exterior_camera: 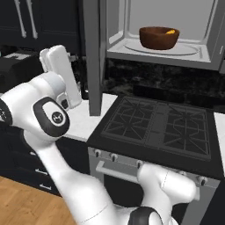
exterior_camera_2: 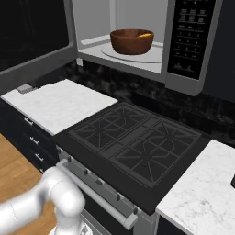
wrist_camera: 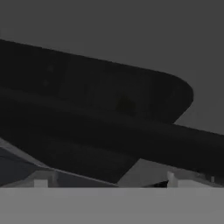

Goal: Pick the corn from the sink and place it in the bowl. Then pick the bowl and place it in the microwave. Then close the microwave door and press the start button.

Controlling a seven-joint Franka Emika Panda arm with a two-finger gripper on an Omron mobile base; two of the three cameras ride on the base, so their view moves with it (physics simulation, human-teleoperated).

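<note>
At the top centre of both base views the bowl (exterior_camera: 159, 38) sits on the microwave (exterior_camera: 162, 55) turntable with the corn (exterior_camera: 170, 31) inside, ready for heating. The microwave door (exterior_camera_2: 36, 41) stands open at upper left, probably next to be pushed shut. The gripper (wrist_camera: 105, 183) is spread wide and holds nothing.

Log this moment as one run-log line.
bowl: on microwave turntable | corn: in bowl | microwave door: open | gripper: open, holding nothing | next: close door
</note>
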